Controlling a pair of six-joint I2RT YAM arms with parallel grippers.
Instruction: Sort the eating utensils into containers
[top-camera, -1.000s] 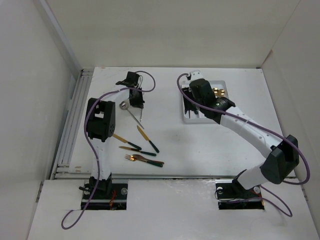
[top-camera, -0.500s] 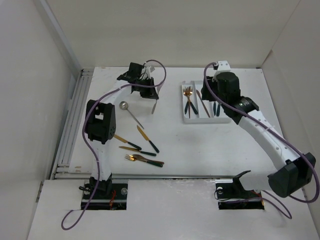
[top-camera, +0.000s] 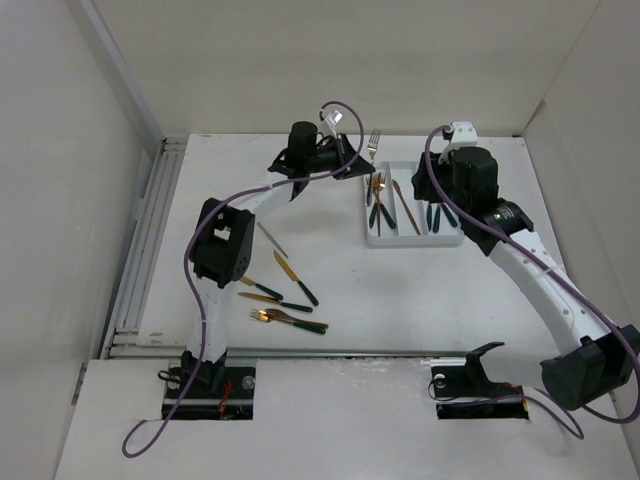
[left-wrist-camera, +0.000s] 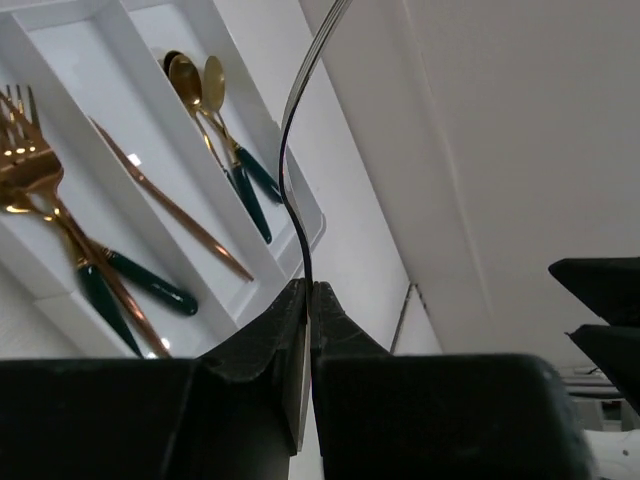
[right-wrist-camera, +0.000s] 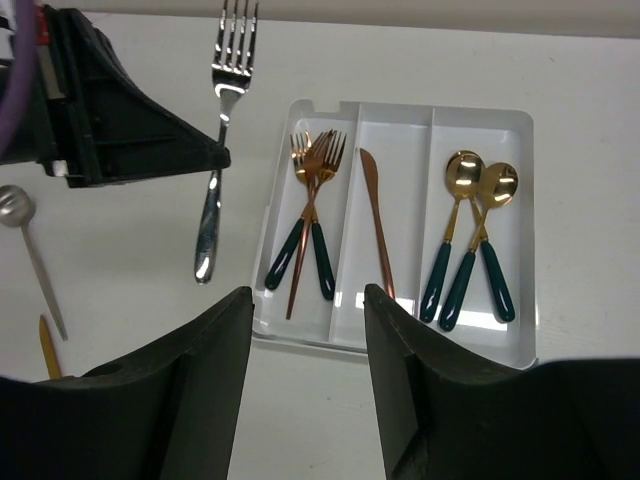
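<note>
My left gripper is shut on a silver fork and holds it in the air just left of the white tray. In the left wrist view the fork rises edge-on from the shut fingertips. In the right wrist view it hangs tines-up. The tray holds gold forks in the left compartment, a copper knife in the middle and three gold spoons in the right. My right gripper is open and empty above the tray.
Loose utensils lie on the table near the left arm: a silver spoon, gold knives with dark handles and gold forks. The enclosure's back wall stands close behind the tray.
My left gripper has swung right with the silver fork, from the table's middle to the tray's left edge. My right arm has moved above the tray towards the right.
</note>
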